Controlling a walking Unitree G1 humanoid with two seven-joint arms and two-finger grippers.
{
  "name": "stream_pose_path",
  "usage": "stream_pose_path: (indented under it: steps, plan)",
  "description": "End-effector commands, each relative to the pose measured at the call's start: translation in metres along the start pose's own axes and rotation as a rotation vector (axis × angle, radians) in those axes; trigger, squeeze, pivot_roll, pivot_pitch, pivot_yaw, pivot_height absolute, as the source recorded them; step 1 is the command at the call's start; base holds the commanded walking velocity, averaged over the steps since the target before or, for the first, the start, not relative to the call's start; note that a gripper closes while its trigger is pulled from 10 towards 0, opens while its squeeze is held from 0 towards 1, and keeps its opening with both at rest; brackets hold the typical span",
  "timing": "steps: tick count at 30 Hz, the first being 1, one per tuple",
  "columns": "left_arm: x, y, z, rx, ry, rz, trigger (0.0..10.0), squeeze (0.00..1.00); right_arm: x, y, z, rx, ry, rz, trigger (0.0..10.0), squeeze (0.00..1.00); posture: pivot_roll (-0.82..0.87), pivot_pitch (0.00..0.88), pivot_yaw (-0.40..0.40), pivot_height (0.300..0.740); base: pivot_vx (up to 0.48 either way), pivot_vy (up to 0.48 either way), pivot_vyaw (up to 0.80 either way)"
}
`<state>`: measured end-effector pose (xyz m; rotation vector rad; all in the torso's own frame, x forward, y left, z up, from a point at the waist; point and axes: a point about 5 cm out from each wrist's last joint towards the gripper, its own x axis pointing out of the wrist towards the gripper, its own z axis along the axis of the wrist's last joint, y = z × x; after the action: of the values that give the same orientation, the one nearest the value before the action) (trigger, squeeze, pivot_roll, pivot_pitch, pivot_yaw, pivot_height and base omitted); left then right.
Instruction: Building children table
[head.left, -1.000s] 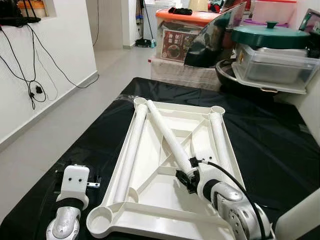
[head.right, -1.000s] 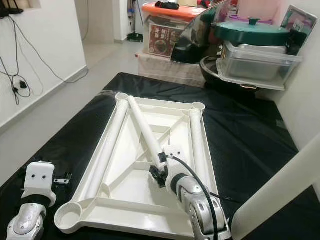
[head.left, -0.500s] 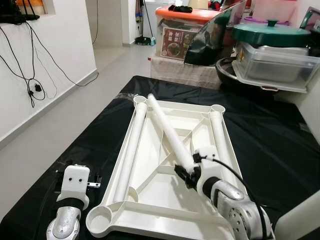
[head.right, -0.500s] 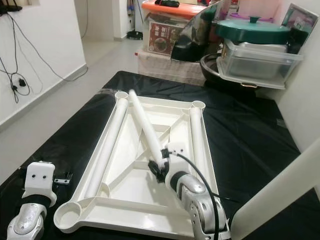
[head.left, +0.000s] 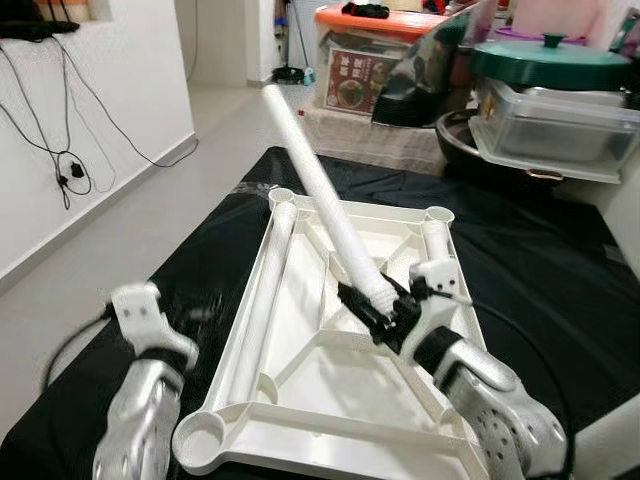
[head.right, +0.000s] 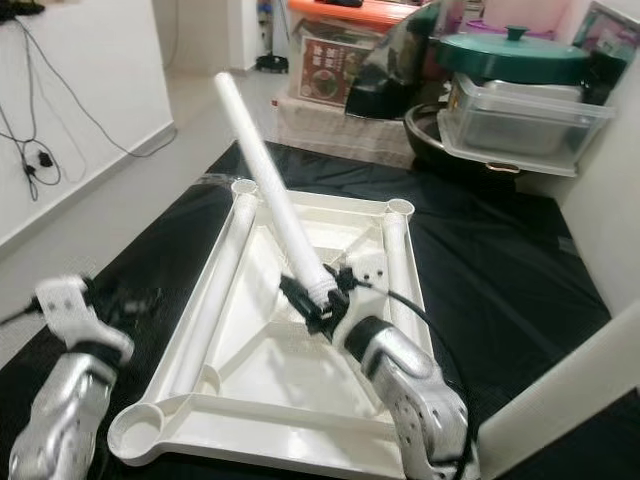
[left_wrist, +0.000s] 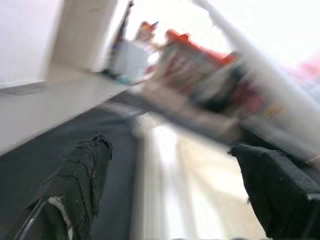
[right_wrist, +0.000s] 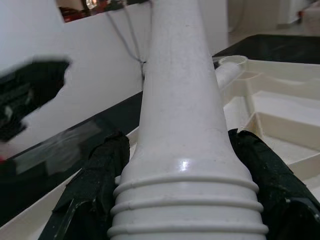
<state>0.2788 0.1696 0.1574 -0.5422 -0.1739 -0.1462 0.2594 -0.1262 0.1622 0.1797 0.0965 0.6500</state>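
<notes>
Work surface was a table covered in black sheet (head.left: 540, 290); pale floor (head.left: 120, 240) ran along the robot's left to a white wall (head.left: 90, 90) with black cables (head.left: 60, 150) hanging down it; behind the table stood an orange-lidded storage box (head.left: 385, 50), a green pot lid (head.left: 545, 62) over stacked clear containers (head.left: 545, 125); a printed label on the box front was too small to read.

White tabletop (head.left: 330, 350) lay upside down on the sheet, ribbed underside up; two white table legs lay along its long sides — left leg (head.left: 262, 290), right leg (head.left: 437, 262).

Right gripper (head.left: 378, 312) reached over the middle of the tabletop, arm bent in from the lower right; its fingers (right_wrist: 95, 185) were clamped on the ridged end of a third leg (head.left: 318, 190), which tilted up and away toward the far left, its free end off the tabletop.

Left gripper (left_wrist: 175, 195) hovered at the near left edge of the table, blurred; fingers (left_wrist: 82, 180) spread wide apart, holding nothing.
</notes>
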Motion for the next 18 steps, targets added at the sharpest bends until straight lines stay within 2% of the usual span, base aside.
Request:
stream_pose_path:
  steps: [1, 3, 5, 6, 9, 11, 12, 13, 18]
  plan:
    - [0.002, -0.005, 0.002, -0.108, -0.002, -0.065, 10.0, 0.00, -0.001, -0.001, 0.002, -0.011, -0.021, 0.022, 0.0, 0.00, 0.10, 0.000, -0.066, 0.740, 0.000, 0.000, 0.00]
    - [0.008, -0.012, 0.005, -0.194, -0.011, -0.138, 10.0, 0.00, 0.000, -0.002, 0.000, -0.009, -0.019, 0.031, 0.0, 0.00, 0.09, 0.000, -0.064, 0.740, 0.000, 0.000, 0.00]
    - [0.010, -0.013, 0.005, -0.212, -0.009, -0.152, 10.0, 0.00, 0.000, -0.002, 0.000, -0.008, -0.022, 0.037, 0.0, 0.00, 0.09, 0.000, -0.064, 0.740, 0.000, 0.000, 0.00]
    - [0.012, -0.016, 0.005, -0.252, -0.003, -0.185, 10.0, 0.00, 0.000, 0.002, 0.003, 0.004, -0.037, 0.071, 0.0, 0.00, 0.09, 0.000, -0.066, 0.740, 0.000, 0.000, 0.00]
    - [0.012, -0.016, 0.005, -0.265, -0.001, -0.194, 10.0, 0.00, 0.000, 0.003, 0.003, 0.007, -0.041, 0.081, 0.0, 0.00, 0.09, 0.000, -0.066, 0.740, 0.000, 0.000, 0.00]
    - [0.014, -0.018, 0.002, -0.343, 0.032, -0.224, 10.0, 0.00, -0.007, 0.013, -0.004, -0.028, 0.000, 0.195, 0.0, 0.00, 0.08, 0.000, -0.065, 0.740, 0.000, 0.000, 0.00]
    - [0.014, -0.018, 0.002, -0.343, 0.032, -0.224, 10.0, 0.00, -0.007, 0.013, -0.004, -0.028, 0.000, 0.195, 0.0, 0.00, 0.08, 0.000, -0.065, 0.740, 0.000, 0.000, 0.00]
    - [0.015, -0.019, 0.002, -0.381, 0.043, -0.240, 10.0, 0.00, -0.011, 0.018, -0.009, -0.040, 0.023, 0.247, 0.0, 0.00, 0.09, 0.000, -0.067, 0.740, 0.000, 0.000, 0.00]
    - [0.015, -0.020, 0.003, -0.411, 0.054, -0.259, 10.0, 0.00, -0.016, 0.022, -0.013, -0.046, 0.045, 0.300, 0.0, 0.00, 0.09, 0.000, -0.067, 0.740, 0.000, 0.000, 0.00]
